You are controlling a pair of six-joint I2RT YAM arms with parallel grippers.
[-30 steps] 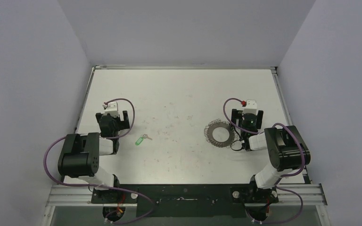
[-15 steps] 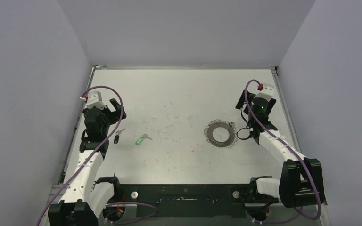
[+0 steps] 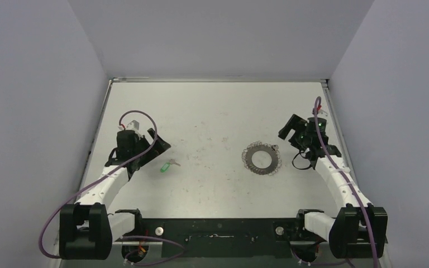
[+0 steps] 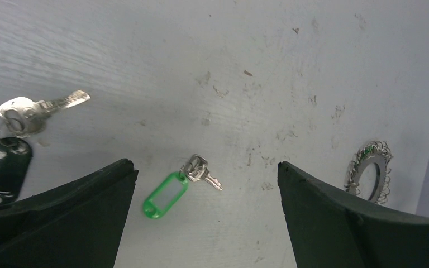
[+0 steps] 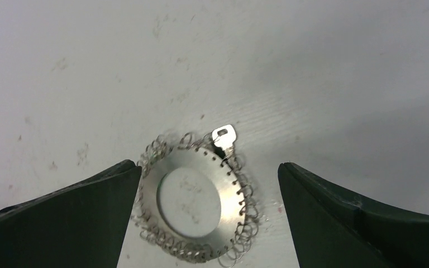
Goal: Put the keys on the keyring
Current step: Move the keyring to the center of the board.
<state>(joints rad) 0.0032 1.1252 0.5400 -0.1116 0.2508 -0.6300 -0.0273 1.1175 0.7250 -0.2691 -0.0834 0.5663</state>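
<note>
The keyring (image 3: 261,158) lies flat on the white table, right of centre. In the right wrist view the keyring (image 5: 230,192) sits below and between my open right gripper (image 5: 206,165), and a plain silver key (image 5: 223,137) rests at its far rim. The green-tagged key (image 3: 167,166) lies left of centre. In the left wrist view the green-tagged key (image 4: 166,194) is between the fingers of my open left gripper (image 4: 204,164), which hovers above it. A black-tagged key (image 4: 3,167) with a silver blade lies to its left. Neither left gripper (image 3: 152,154) nor right gripper (image 3: 291,142) holds anything.
Grey walls enclose the table (image 3: 212,106) on the left, back and right. A black rail (image 3: 218,230) with both arm bases runs along the near edge. Purple cables loop off each arm. The keyring (image 4: 371,170) shows at the far right of the left wrist view.
The left gripper has swung right and up towards the green-tagged key. The right gripper has turned left towards the keyring. Both stay open; the keys and ring have not moved.
</note>
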